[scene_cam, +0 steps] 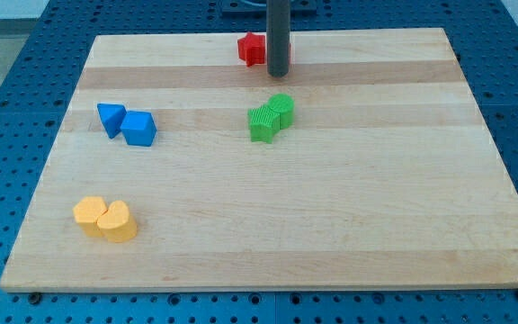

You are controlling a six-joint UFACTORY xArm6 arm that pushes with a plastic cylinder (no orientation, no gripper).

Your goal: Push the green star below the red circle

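Near board's 12 o'clock edge, my tip (278,74), bare rod w/ nothing clamped, is sitting beside red block (252,49), green blocks (271,118) lying at 6 o'clock, so approaching needs circling wide.

No text, label, brand, number or sign can be read anywhere in the camera view. The wooden worktop (331,225) carries only plain wood grain, and the coloured blocks on it have bare faces with no print.
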